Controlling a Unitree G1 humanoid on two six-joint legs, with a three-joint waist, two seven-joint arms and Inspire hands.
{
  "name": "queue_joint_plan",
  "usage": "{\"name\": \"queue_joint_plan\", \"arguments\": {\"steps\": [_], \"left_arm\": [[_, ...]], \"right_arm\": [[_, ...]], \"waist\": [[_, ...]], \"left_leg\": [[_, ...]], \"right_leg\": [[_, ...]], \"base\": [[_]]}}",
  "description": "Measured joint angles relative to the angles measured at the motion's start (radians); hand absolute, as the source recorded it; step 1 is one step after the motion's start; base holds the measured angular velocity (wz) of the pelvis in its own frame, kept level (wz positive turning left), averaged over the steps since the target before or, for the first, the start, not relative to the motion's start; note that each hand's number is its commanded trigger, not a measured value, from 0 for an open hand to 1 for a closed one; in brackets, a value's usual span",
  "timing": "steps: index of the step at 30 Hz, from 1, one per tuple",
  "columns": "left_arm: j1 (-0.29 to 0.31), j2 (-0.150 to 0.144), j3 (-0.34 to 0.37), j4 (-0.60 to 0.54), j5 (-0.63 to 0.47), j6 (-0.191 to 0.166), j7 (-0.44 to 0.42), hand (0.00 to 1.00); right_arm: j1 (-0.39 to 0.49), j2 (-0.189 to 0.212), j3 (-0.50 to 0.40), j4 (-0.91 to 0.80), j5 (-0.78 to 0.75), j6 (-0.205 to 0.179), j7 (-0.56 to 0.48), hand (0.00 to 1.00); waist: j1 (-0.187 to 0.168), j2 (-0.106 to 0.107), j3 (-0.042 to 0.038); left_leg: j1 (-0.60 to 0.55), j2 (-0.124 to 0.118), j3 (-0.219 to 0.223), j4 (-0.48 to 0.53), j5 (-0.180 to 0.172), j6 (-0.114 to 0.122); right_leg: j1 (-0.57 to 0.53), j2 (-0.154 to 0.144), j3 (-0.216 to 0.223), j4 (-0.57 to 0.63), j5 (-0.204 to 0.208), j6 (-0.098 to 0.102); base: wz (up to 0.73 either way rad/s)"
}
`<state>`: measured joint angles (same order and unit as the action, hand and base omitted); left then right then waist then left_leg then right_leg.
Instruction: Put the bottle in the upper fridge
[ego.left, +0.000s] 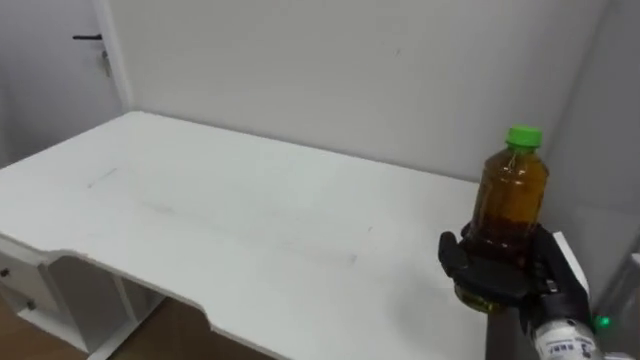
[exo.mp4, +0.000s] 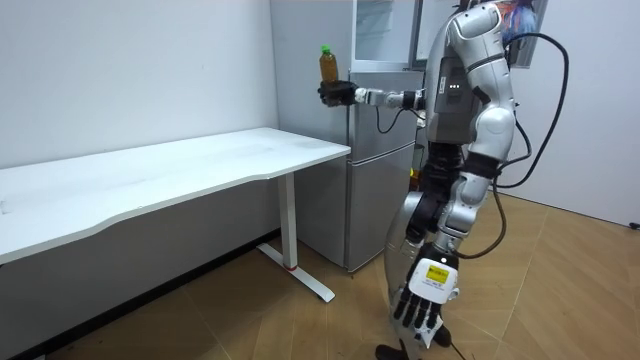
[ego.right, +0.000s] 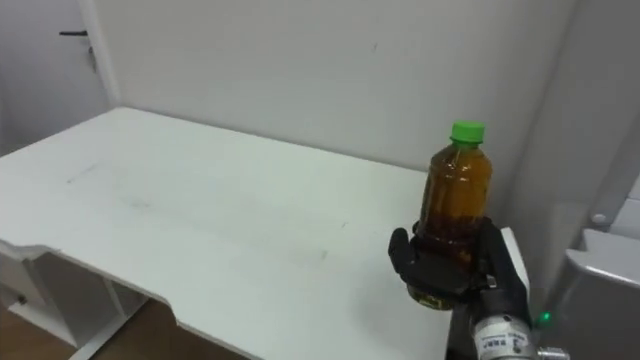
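Bottle (ego.left: 513, 195) in right hand (ego.left: 495, 278), fridge (exo.mp4: 380, 180) beside table (ego.left: 200, 220)

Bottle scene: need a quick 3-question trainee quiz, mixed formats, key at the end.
1. True or false: the bottle stands on the table.
2. The bottle's cap is: A red, B green, C white.
3. Fill in: the bottle is gripped by the robot's ____ hand.

Key: 1 false, it is held up off the tabletop near the table's end. 2 B. 3 right: the right hand is curled round the bottle's base, while the left hand hangs open at the robot's side in the room view.
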<state>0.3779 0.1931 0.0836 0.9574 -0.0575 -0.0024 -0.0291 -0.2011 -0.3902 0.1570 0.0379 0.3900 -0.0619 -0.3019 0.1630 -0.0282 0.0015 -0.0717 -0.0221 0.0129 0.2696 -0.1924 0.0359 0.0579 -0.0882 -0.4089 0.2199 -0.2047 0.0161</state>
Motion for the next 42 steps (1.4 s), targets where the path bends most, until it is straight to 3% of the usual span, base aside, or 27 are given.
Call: {"name": "queue_joint_plan", "arguments": {"steps": [4,9,16,22,27,36,42], "left_arm": [[0.008,-0.001,0.000,0.009,0.004,-0.003,-0.003,0.00],[0.007,-0.003,0.049,0.019,0.051,-0.003,-0.010,0.00],[0.007,-0.005,0.097,0.021,0.053,-0.003,-0.035,0.00],[0.008,-0.008,0.143,0.044,0.057,-0.004,-0.042,0.00],[0.005,-0.013,0.148,0.047,0.098,-0.006,-0.043,0.00],[0.004,-0.017,0.152,0.100,0.110,-0.021,-0.050,0.00],[-0.012,-0.019,0.173,0.170,0.110,-0.040,-0.049,0.00]], "right_arm": [[0.022,0.000,-0.015,-0.075,-0.040,0.000,0.047,1.00],[0.058,-0.001,-0.061,-0.164,-0.086,0.000,0.113,1.00],[0.068,-0.006,-0.149,-0.285,-0.134,0.000,0.195,1.00],[0.112,-0.006,-0.253,-0.379,-0.163,0.000,0.211,1.00],[0.141,-0.006,-0.269,-0.418,-0.163,0.000,0.221,1.00],[0.175,-0.006,-0.300,-0.451,-0.165,0.000,0.239,1.00],[0.192,-0.006,-0.340,-0.492,-0.200,-0.001,0.239,1.00]], "waist": [[-0.025,-0.009,-0.0051],[-0.033,-0.021,-0.0007],[-0.055,-0.028,-0.0010],[-0.081,-0.025,0.0002],[-0.102,-0.028,-0.0009],[-0.106,-0.048,-0.0102],[-0.107,-0.047,-0.0065]], "left_leg": [[0.027,0.000,0.009,-0.013,0.001,0.001],[0.064,0.000,0.012,-0.029,0.001,0.001],[0.068,0.000,0.015,-0.031,0.000,0.001],[0.085,0.004,0.035,-0.037,0.000,0.000],[0.104,0.009,0.055,-0.053,0.000,-0.001],[0.124,0.011,0.070,-0.065,0.000,-0.001],[0.133,0.011,0.077,-0.070,-0.001,-0.001]], "right_leg": [[0.015,0.000,0.015,0.000,0.000,0.001],[0.042,0.001,0.020,-0.002,0.001,0.002],[0.044,0.000,0.026,-0.004,0.001,0.002],[0.061,0.005,0.040,-0.017,0.002,0.004],[0.064,0.010,0.065,-0.017,0.002,0.004],[0.066,0.011,0.086,-0.016,0.003,0.003],[0.066,0.012,0.101,-0.016,0.003,0.003]], "base": [[-0.09],[-0.01],[-0.01],[-0.06],[-0.15],[-0.07],[-0.04]]}}
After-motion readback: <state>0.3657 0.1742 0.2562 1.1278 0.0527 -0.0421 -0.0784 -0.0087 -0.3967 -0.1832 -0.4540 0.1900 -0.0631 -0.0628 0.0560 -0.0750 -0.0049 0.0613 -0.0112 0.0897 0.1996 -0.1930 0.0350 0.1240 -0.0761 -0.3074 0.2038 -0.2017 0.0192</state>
